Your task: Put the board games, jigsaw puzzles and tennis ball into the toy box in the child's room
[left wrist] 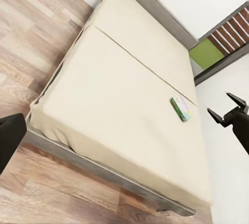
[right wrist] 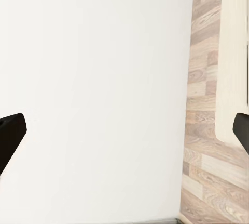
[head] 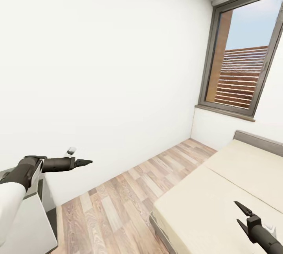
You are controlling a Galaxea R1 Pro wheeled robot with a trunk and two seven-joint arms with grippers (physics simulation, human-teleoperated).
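One board game, a flat green-edged box, lies on the beige mattress of the bed toward its far side. In the head view the bed fills the lower right with no toy showing on it. My right gripper hovers open over the bed's near corner, and it also appears beyond the game as an open right gripper. Its two fingers stand wide apart, facing the white wall. My left gripper is held out at the left, empty, with one finger at the picture's edge.
A white wall runs ahead, and a dark-framed window is at the right above the grey headboard. Wood-plank floor lies between wall and bed. A pale grey furniture corner sits at lower left.
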